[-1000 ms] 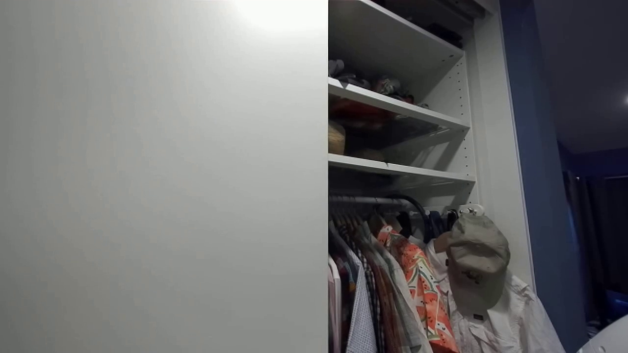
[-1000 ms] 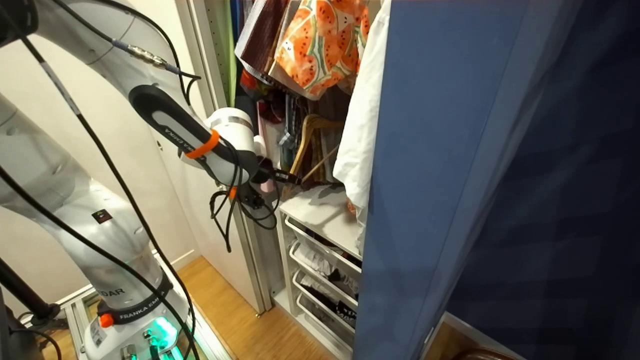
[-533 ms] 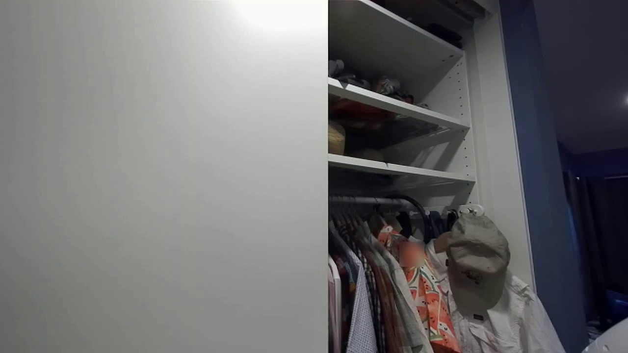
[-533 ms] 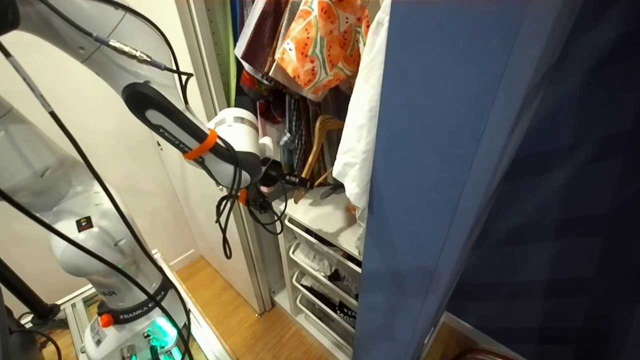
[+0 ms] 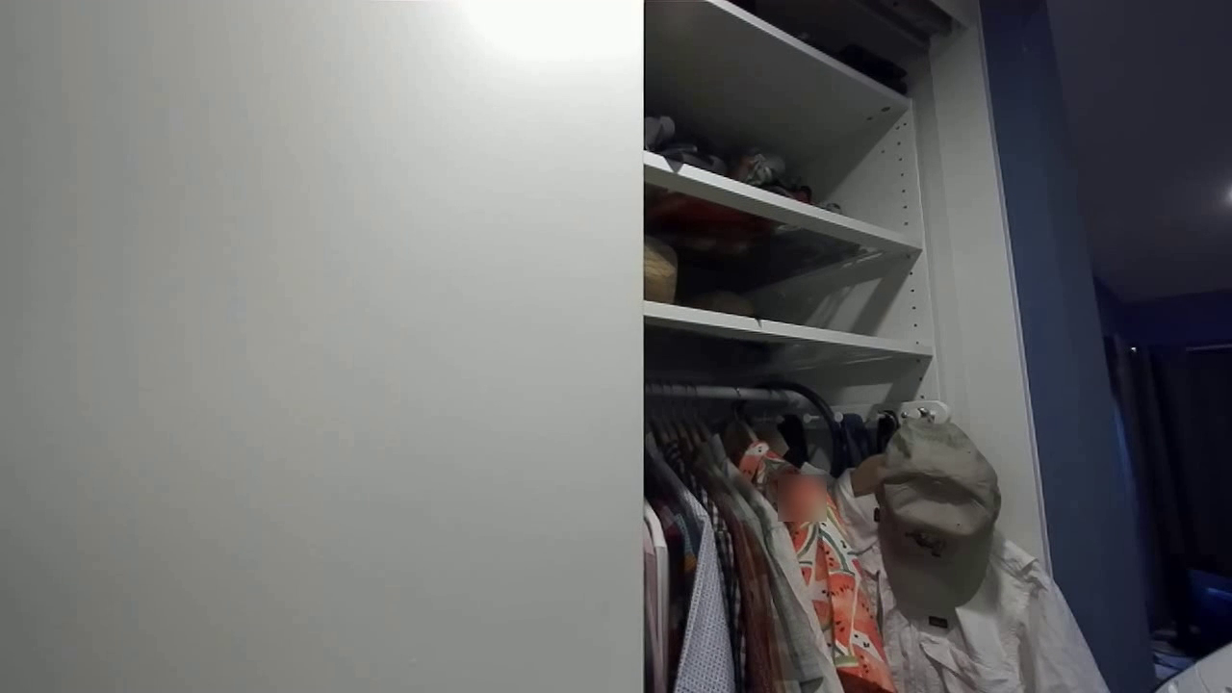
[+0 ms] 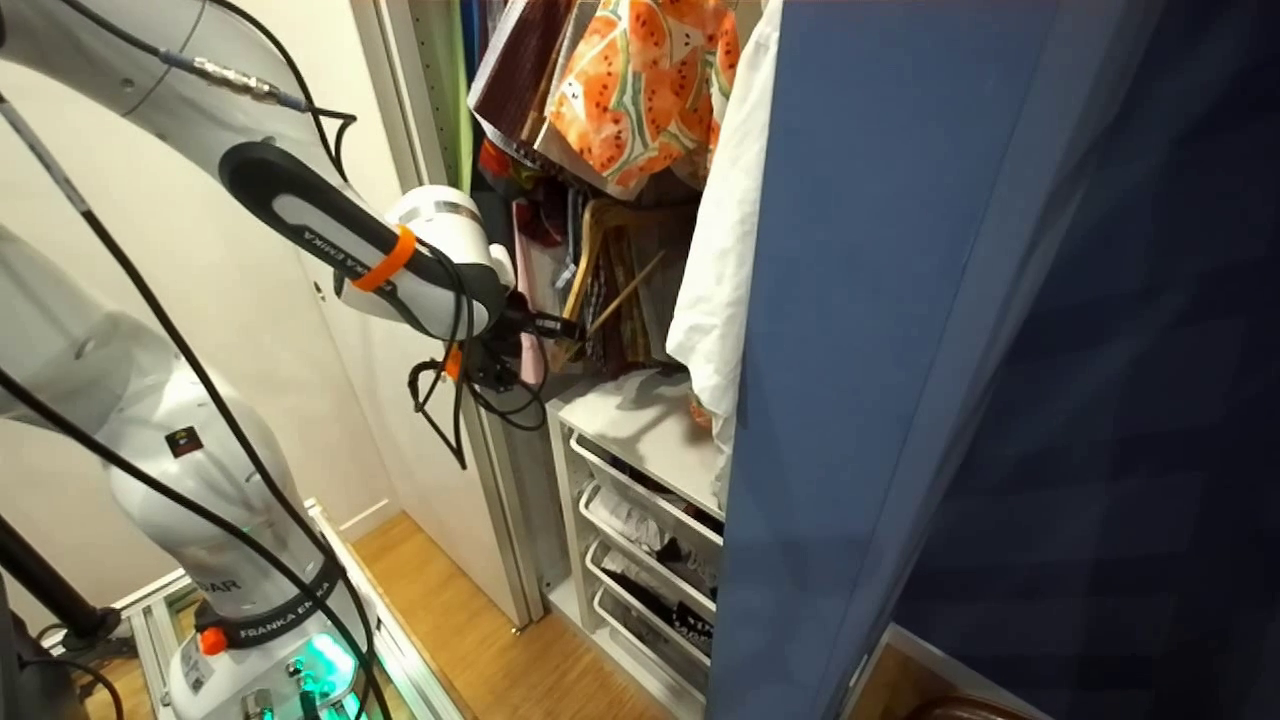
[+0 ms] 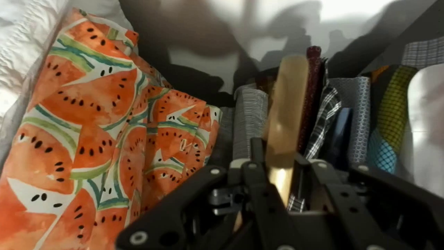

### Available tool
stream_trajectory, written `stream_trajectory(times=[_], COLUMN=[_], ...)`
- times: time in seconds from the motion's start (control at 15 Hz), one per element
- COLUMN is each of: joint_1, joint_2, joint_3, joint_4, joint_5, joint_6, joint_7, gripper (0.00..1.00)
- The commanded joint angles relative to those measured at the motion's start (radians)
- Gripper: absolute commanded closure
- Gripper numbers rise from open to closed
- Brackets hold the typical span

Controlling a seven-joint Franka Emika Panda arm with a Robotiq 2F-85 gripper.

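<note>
Hanger [image 7: 288, 111] lifted, pinched in hand [image 7: 279, 152]; arm base [image 6: 250, 648] reads "FRANKA EMIKA"

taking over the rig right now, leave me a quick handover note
End effector: clamped on the wooden hanger.
Where: in the wrist view, the hanger shows between the watermelon-print shirt and a black plaid garment; in an exterior view, the white drawer unit shows lower.
Done: hanger gripped.
Left: release, not yet made; whether the hanger touches any neighbouring garment, I can't tell.
</note>
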Motion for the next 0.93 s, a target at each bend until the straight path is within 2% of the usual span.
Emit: stream_trajectory(times=[0.0, 0.13, 0.2, 0.27, 0.33, 0.53, 0.87], joint_1=[0.001, 0.001, 0.001, 0.022, 0.013, -0.097, -0.366], joint_2=[0.0, 0.0, 0.0, 0.013, 0.034, 0.043, 0.044], joint_3=[0.006, 0.008, 0.008, 0.011, 0.035, 0.144, 0.392], joint_4=[0.0, 0.0, 0.0, 0.0, -0.001, -0.007, -0.007], joint_5=[0.0, 0.0, 0.0, 0.0, 0.0, 0.044, 0.141], joint_6=[0.0, 0.0, 0.0, 0.017, 0.022, 0.013, -0.022], joint_7=[0.011, 0.016, 0.016, 0.027, 0.04, 0.042, -0.071], gripper=[0.84, 0.84, 0.96, 0.96, 0.96, 0.96, 0.96])
